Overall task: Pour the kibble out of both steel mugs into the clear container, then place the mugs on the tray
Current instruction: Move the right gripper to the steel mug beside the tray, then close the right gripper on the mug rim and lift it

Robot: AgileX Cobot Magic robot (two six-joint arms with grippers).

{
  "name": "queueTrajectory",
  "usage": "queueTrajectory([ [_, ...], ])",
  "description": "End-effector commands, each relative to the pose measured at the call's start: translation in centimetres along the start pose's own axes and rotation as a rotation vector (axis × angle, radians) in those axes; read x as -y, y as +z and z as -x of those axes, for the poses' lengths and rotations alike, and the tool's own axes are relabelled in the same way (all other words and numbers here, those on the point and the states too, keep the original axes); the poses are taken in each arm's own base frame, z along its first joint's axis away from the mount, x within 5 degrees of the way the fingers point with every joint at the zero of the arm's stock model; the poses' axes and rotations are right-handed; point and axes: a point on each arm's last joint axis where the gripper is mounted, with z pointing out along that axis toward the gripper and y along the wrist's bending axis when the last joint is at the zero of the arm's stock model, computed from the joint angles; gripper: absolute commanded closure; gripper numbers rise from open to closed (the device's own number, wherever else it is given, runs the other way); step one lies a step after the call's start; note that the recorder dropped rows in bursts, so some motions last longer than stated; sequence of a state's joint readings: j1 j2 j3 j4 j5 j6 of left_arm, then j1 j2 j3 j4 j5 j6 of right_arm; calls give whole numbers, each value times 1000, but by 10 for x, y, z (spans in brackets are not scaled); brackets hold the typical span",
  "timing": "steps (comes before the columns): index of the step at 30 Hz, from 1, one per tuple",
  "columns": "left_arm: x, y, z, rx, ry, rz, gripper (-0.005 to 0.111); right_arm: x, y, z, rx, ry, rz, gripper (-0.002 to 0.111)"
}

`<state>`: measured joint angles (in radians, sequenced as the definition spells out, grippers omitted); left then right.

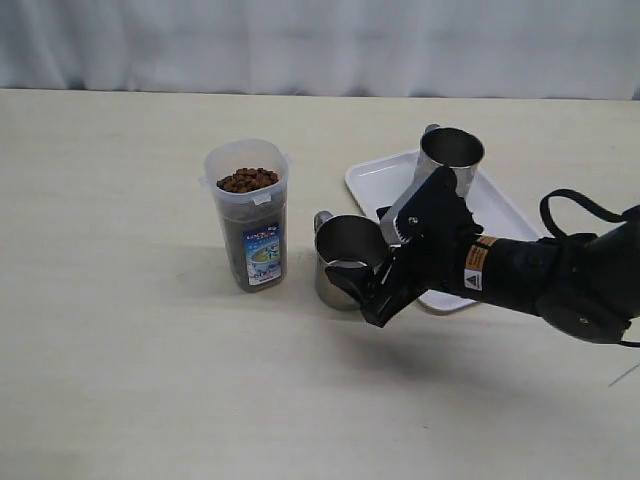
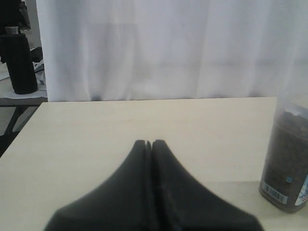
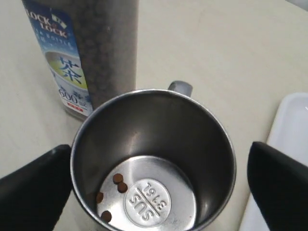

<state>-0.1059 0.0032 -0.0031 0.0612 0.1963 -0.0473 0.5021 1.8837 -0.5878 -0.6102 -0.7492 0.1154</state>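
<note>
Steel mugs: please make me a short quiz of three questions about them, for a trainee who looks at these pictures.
1. True or false: the near mug stands on the tray.
2. The right pincer is: A) shut on the tray; B) open around the near mug; C) shut and empty.
3. How many pellets show in the bottom of the near mug?

Key:
1. False: it stands on the table; only the far mug is on the tray.
2. B.
3. Four.
</note>
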Motion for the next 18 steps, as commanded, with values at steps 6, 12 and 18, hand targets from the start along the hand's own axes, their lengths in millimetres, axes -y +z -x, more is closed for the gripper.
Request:
queueTrajectory([
  [6, 0, 0, 1, 17, 4, -5, 107, 2, 3, 4, 5, -1, 2, -2],
  [12, 0, 0, 1, 17, 4, -5, 107, 7, 6, 4, -46, 41, -15, -2],
  [18, 0, 0, 1, 17, 4, -5, 107, 4, 11, 8, -102, 53, 77, -2],
])
